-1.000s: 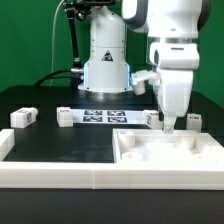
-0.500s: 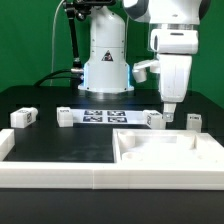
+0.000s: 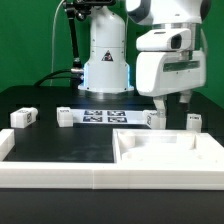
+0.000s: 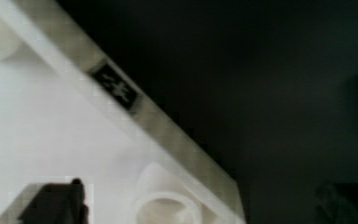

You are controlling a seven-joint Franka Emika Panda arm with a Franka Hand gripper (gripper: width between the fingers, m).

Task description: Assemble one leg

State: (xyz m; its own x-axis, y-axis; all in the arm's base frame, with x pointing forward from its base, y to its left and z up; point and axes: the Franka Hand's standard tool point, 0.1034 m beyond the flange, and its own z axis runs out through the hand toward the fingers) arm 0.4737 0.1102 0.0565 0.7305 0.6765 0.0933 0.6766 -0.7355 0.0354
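Wide-spread pincer above the leg, slightly toward the exterior view's right.

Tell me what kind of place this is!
Probably a robot lab or testing bench. A big white robot arm reaches over a black table, a marker board with square tags lies on it, and a plain green wall sits behind.

There were four small white stubby blocks with square black-and-white tags. There was one big flat white board with a raised rim. There was one thin flat white marker board too.
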